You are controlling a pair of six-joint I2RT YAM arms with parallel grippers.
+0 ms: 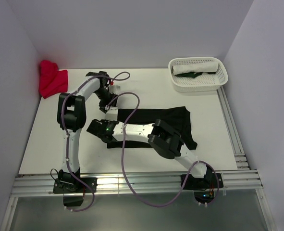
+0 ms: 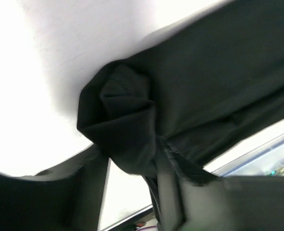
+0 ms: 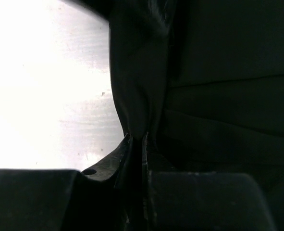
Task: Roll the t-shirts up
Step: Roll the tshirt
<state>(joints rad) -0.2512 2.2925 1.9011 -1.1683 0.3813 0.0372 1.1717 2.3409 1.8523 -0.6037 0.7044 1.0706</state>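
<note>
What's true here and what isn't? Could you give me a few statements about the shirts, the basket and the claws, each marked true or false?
1. The right claw is pinching a fold of the black t-shirt. True.
2. The red t-shirt lies inside the basket. False: it sits bunched at the far left corner of the table, well away from the basket.
3. The basket is empty. False: it holds a white fabric roll and some dark green fabric.
4. One end of the black t-shirt is curled into a roll. True, as the left wrist view shows.
</note>
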